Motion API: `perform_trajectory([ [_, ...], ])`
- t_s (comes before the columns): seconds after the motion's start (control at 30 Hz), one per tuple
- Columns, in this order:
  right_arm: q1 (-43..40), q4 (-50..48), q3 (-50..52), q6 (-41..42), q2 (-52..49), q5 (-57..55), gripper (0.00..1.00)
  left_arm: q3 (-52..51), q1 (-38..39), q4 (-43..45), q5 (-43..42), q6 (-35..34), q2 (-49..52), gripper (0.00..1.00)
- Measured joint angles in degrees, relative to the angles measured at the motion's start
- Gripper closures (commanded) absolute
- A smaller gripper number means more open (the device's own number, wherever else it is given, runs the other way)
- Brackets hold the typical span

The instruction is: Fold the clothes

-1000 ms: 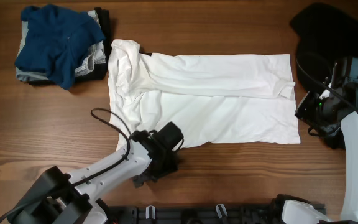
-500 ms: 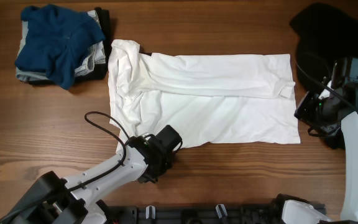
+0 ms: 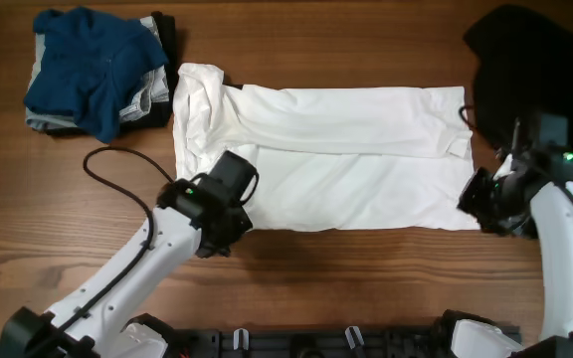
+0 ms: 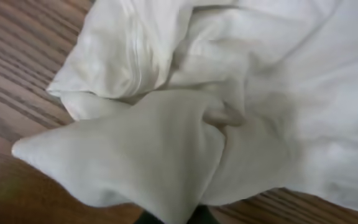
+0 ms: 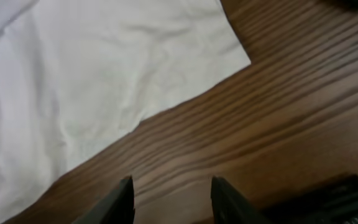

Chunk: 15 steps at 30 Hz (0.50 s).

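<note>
Overhead: the white T-shirt [image 3: 346, 159] lies spread on the bench [image 3: 366, 288], with the left tool [image 3: 232, 204] at its near-left corner.

Left wrist: the tool is clamped on that bunched corner. Lift it gently and keep the fabric taut.

Right wrist: the right tool [image 5: 171, 199] is parted and empty, just off the near-right corner. It should pinch that corner before folding.

The white T-shirt [image 3: 356, 164] lies spread as a wide, wrinkled rectangle, its near-left corner [image 4: 135, 155] bunched and lifted. Left of the shirt, a crumpled blue garment [image 3: 93, 65] tops a grey one [image 3: 40, 120]. A black garment [image 3: 525, 60] is heaped beyond the shirt's right end.
</note>
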State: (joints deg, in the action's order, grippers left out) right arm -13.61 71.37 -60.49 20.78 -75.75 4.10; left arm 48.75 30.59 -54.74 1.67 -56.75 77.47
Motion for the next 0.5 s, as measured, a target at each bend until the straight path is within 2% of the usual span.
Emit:
perform_trajectory([
  [0.1,0.0,-5.07,5.77,0.87,-0.07,1.27,0.52,0.0,-1.11,-0.09,-0.07,1.2,-0.09,0.96],
  [0.23,0.0,-9.05,9.38,2.95,-0.15,1.81,0.4,0.0,-1.31,-0.07,-0.24,2.14,-0.11,0.96],
  [0.5,-0.11,-17.46,10.27,7.21,-5.16,1.11,0.39,0.0,-1.31,0.07,0.68,2.71,-0.11,0.96],
])
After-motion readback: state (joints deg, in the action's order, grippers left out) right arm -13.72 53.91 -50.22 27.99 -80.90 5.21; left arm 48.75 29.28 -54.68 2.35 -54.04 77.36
